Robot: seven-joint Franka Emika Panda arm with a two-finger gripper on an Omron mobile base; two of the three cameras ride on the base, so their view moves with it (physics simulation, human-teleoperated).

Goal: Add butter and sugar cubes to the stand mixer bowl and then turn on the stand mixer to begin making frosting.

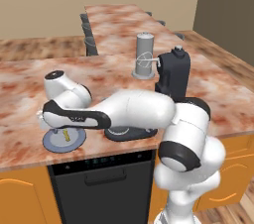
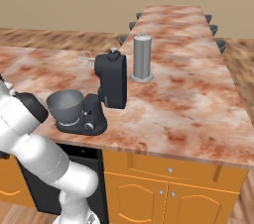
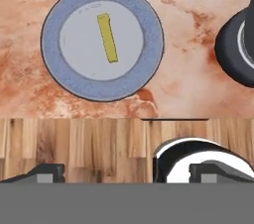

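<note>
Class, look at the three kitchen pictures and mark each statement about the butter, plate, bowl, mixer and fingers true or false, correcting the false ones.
1. The butter lies on the blue-grey plate. True.
2. The stand mixer bowl holds the butter. False: it looks empty.
3. The gripper has its fingers closed on the butter. False: they are open, apart from it.
4. The stand mixer has its head tilted back, whisk clear of the bowl. True.
5. A tall grey cylinder stands behind the mixer. True.

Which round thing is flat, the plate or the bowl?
The blue-grey plate is flat, with the yellow butter lying on it. The grey stand mixer bowl is deep.
</note>
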